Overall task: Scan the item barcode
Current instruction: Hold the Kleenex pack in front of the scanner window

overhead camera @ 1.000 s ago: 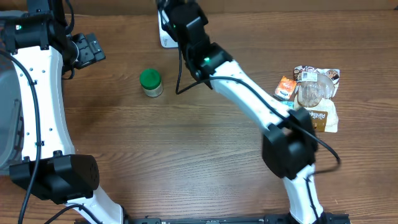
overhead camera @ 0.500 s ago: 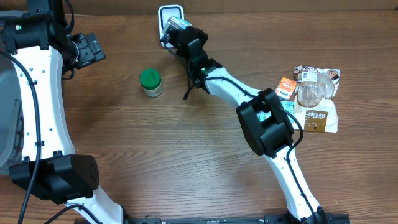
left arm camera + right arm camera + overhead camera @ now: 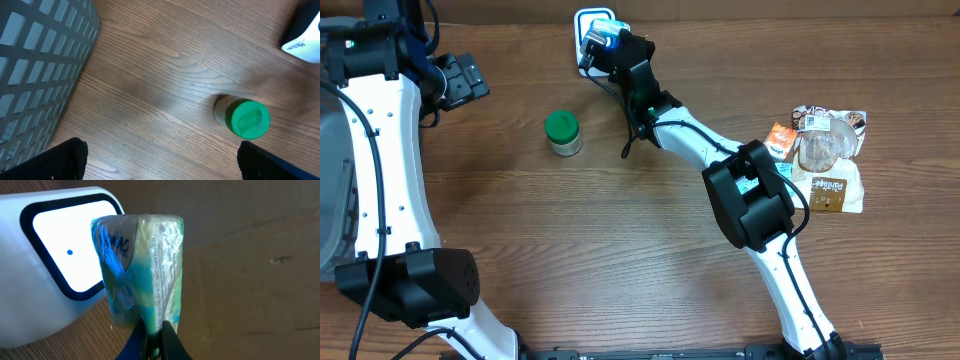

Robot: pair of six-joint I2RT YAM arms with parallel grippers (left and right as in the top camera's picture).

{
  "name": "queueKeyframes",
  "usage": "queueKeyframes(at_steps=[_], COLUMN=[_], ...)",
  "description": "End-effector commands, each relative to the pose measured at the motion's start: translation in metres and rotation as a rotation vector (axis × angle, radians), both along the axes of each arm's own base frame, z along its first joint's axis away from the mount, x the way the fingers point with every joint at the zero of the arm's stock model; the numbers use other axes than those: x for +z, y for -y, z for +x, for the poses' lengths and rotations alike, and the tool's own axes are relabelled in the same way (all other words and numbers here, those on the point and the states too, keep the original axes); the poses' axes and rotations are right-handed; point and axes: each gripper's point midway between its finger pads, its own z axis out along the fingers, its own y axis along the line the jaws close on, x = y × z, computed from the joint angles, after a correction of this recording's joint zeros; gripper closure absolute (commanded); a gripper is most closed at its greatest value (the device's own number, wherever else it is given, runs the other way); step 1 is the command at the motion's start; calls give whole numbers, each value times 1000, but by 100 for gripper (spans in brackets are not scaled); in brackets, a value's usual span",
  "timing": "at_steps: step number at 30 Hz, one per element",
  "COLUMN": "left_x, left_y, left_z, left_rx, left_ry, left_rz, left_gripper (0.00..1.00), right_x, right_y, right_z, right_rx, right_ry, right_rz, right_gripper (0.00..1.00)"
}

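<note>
Right claw [image 3: 154,342] is clamped shut on the bottom end of a small clear-wrapped packet [image 3: 142,265], held off the tabletop [image 3: 620,250] right by the white scanner [image 3: 50,245] at the far edge, left of centre. The packet's long axis runs straight out from the fingertips, in line with the claw, with the free end pointing away from the wrist. In the right wrist view a narrow edge faces the camera; the blue-printed side is turned toward the scanner's lit window and overlaps the window's right border, and the fine-print side faces away. Can't make out a barcode. Left claw [image 3: 170,161] is wide open and holds nothing, hanging above the tabletop near the far-left corner beside a grey basket [image 3: 35,60]. Green-lidded jar [image 3: 563,131] stands upright between the far edge and the centre. A pile of snack packs [image 3: 825,155] lies near the right edge.
</note>
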Motion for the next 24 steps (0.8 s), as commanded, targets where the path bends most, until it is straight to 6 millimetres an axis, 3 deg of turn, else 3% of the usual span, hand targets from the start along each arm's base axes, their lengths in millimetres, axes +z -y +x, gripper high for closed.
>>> queueKeyframes(at_steps=[1, 13, 24], left_x=[-2, -2, -2], left_y=[2, 2, 2], left_z=[2, 2, 2], left_rx=[-8, -8, -8], left_ry=[-4, -4, -4], left_rz=[6, 5, 5], left_gripper=[1, 1, 1], right_x=[7, 4, -2], right_y=[-6, -30, -26], right_z=[-1, -13, -13], right_rx=[32, 94, 80], right_ry=[17, 3, -20], right_rz=[-17, -16, -38], right_gripper=[96, 96, 96])
